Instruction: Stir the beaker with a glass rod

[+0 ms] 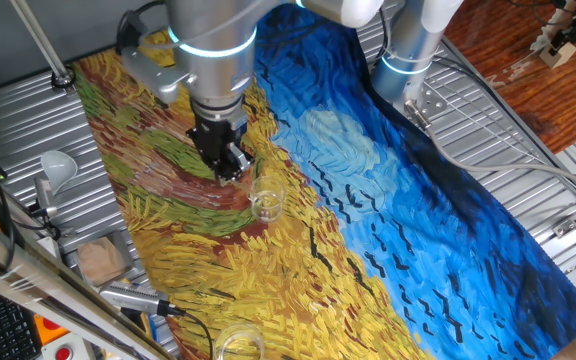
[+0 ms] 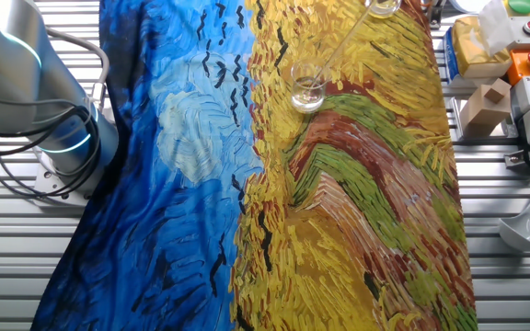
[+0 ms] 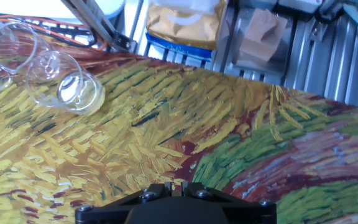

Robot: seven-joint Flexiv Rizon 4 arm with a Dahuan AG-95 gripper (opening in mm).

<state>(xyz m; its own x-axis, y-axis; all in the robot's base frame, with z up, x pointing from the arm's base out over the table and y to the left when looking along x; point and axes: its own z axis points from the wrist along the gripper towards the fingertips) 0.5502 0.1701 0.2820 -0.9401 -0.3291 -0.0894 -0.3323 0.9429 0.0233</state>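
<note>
Gripper (image 1: 230, 165): jaws too dark and small to read, at bottom of frame in hand view. Glass rod (image 2: 343, 41) faint, top end cut by frame edge. Wider vessel (image 1: 236, 345) cropped at bottom.

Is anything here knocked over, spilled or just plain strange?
Nothing looks spilled or broken. The beaker stands upright on the painted cloth, and a glass rod leans out of it at a slant.

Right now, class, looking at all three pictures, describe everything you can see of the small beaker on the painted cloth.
The beaker is a small clear glass cylinder with a thin rim, standing upright on the yellow part of the painted cloth. A thin glass rod leans in it, slanting up and out over the rim. The gripper hangs well above and to one side of it without touching. Whether it holds liquid is unclear.
</note>
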